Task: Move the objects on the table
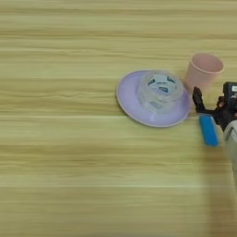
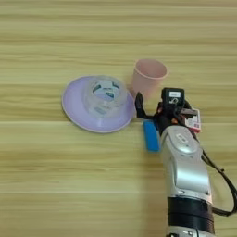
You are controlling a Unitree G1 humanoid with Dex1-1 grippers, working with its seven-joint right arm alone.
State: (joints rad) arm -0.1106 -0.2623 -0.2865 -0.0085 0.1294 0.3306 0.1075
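Observation:
A salmon-pink cup (image 2: pixel 149 76) stands upright on the wood-grain table (image 2: pixel 55 176). To its left, a clear tape roll with bluish print (image 2: pixel 104 96) rests on a lilac plate (image 2: pixel 74 109). My right gripper (image 2: pixel 155 104) is open just in front of the cup's base. One black finger (image 2: pixel 138 104) stands near the plate's right rim and the other sits further right. Nothing is between them. A small red-and-white box (image 2: pixel 192 119) lies partly hidden behind the gripper's right side.
A small flat blue item (image 2: pixel 151 135) lies on the table under the gripper, just left of the silver forearm (image 2: pixel 185 166). The forearm comes in from the bottom edge, with a black cable (image 2: pixel 222 180) looping on its right.

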